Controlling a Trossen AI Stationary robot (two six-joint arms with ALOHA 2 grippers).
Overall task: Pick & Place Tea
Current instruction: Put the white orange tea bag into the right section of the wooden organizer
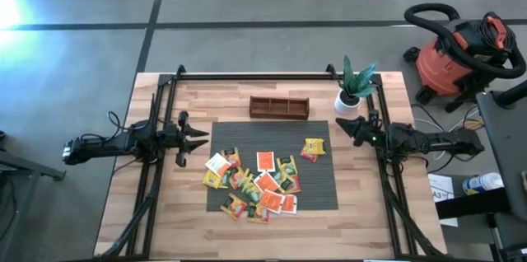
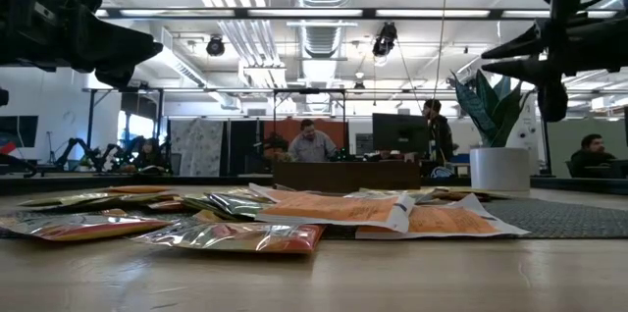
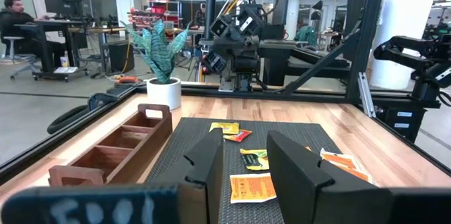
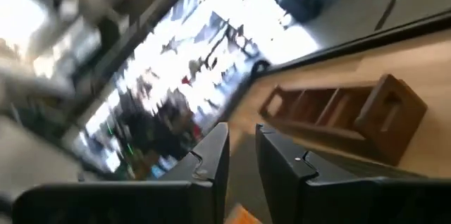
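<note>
The tea is a heap of small flat sachets (image 1: 255,184), orange-red, yellow, green and white, lying flat on the grey ribbed mat (image 1: 325,192). Two more sachets (image 1: 313,148) lie apart near the mat's far right corner. In the low view the heap (image 2: 324,209) lies in front of the camera. My left gripper (image 1: 202,138) hovers open at the mat's left edge, above the table; its wrist view (image 3: 246,175) looks across the sachets (image 3: 252,185). My right gripper (image 1: 339,127) hovers open off the mat's far right corner, and its wrist view (image 4: 243,157) faces the tray.
A long dark brown wooden tray (image 1: 279,107) with several compartments stands just beyond the mat's far edge. A potted plant in a white pot (image 1: 352,89) stands at the table's far right, close to my right arm. Black frame rails run along both table sides. People sit in the room beyond.
</note>
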